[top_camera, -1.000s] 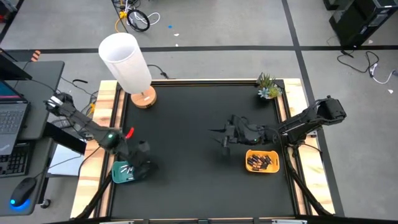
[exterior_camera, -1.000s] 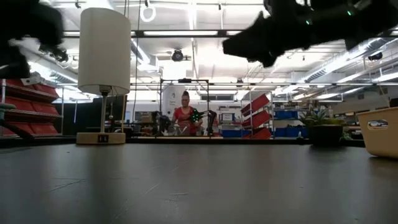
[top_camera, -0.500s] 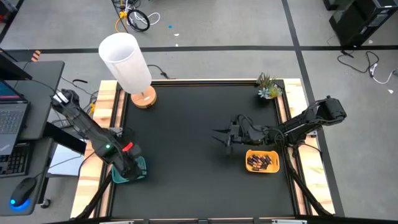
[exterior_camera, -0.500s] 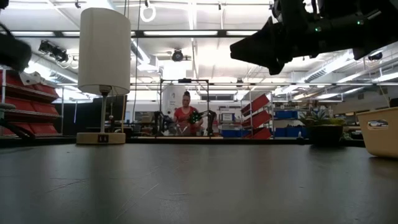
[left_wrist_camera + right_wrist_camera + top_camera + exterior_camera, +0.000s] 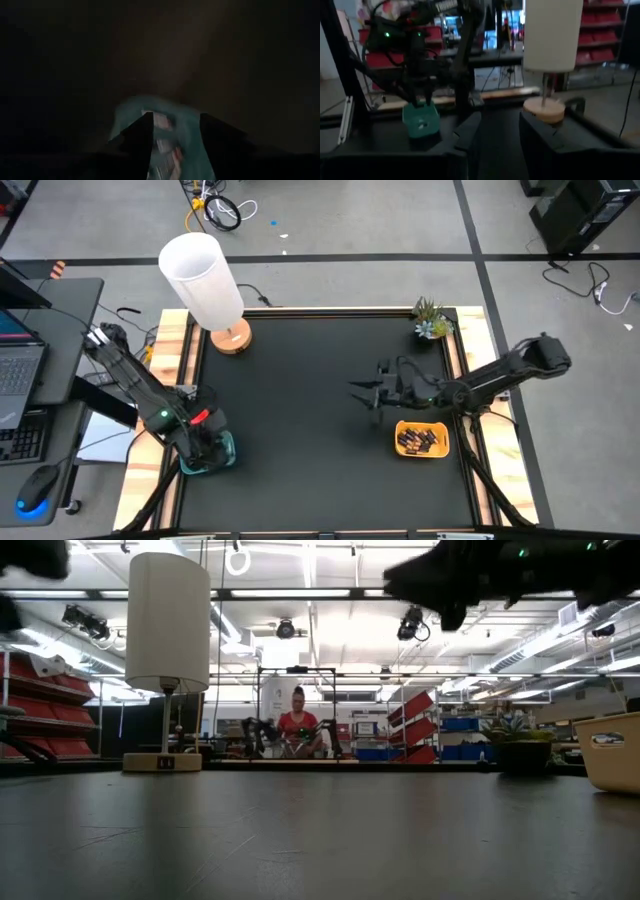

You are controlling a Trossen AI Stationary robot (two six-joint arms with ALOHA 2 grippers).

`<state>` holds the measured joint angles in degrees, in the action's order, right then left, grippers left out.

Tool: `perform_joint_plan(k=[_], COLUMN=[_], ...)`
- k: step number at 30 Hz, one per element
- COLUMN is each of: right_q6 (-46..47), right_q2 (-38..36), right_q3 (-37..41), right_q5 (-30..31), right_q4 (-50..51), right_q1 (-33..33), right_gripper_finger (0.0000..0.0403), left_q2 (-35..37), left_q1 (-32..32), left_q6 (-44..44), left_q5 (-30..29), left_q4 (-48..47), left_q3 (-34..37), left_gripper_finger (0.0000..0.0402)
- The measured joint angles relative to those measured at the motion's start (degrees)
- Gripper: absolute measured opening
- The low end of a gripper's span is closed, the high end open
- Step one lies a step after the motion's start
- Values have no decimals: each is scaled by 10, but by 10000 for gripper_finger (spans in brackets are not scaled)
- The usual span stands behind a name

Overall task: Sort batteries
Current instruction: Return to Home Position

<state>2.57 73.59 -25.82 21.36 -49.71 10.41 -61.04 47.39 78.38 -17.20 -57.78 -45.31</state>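
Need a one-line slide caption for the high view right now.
High view: left gripper above the green bin; right gripper, open, beside the yellow bin of dark batteries.

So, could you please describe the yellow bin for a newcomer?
On the black table, follow the right edge down from the small potted plant. The yellow bin sits there, near the right gripper, holding dark batteries; the green bin, under the left gripper, sits opposite.
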Motion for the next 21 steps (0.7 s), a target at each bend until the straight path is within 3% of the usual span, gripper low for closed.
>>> perform_joint_plan(k=[7,13,21], right_q6=[-54,-60,-113], right_q2=[-202,-353,-486], right_q3=[52,136,162], right_q5=[0,3,-48], right_q4=[64,67,118], right_q1=[-9,-44,-101], right_gripper_finger=[113,94,45], left_q2=[14,106,266], left_q1=[-2,-7,-50], left_q6=[-173,-313,-511], left_q5=[-230,-460,-528], left_q4=[19,54,282], left_q3=[-18,4,128], left_gripper_finger=[123,52,22])
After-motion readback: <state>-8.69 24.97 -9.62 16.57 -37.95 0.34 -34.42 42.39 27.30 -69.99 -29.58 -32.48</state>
